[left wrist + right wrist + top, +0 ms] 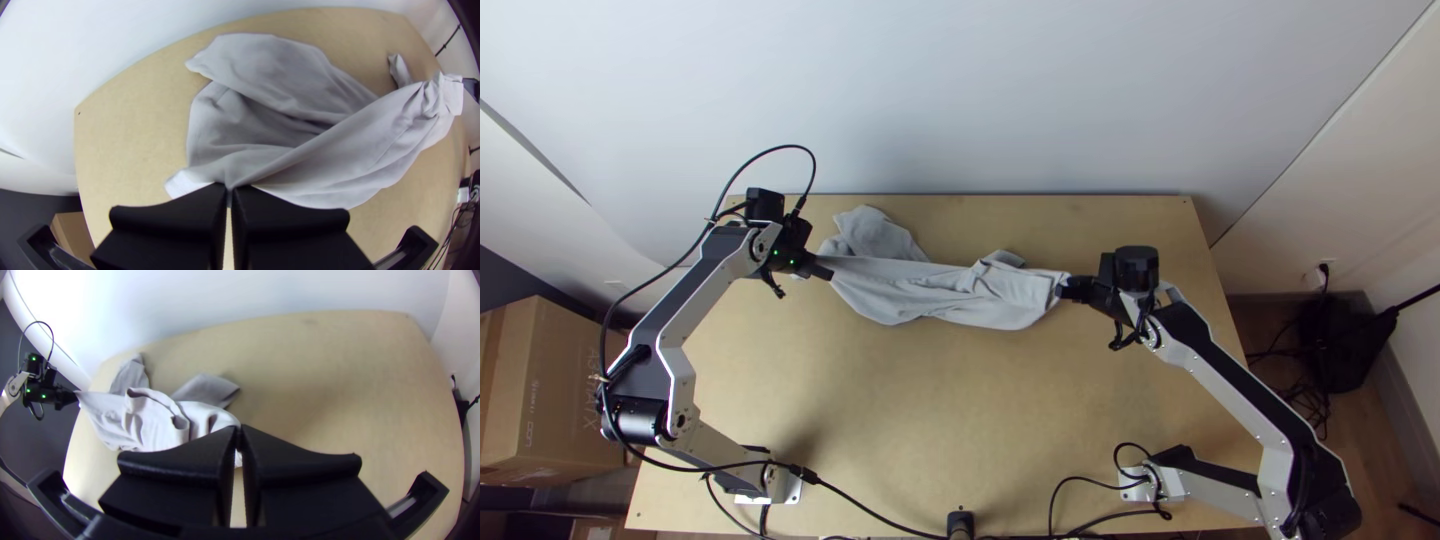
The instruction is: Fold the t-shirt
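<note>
The light grey t-shirt (920, 290) is stretched between the two grippers over the table's far half, its upper layer pulled into a band with creases. My left gripper (826, 272) holds its left end; in the left wrist view the left gripper (229, 189) is shut on a pinch of cloth (270, 115). At the right end is my right gripper (1064, 288); in the right wrist view the right gripper (238, 431) is shut on a gathered edge of the cloth (150, 420). A loose part lies bunched beyond the band, near the left gripper.
Bare wooden table (880, 400) lies between the shirt and the arms' bases. A black cable (880, 515) runs along the near edge beside a small black post (961, 524). Behind the far edge stands a pale wall; cardboard boxes (550, 390) are off the table's left side.
</note>
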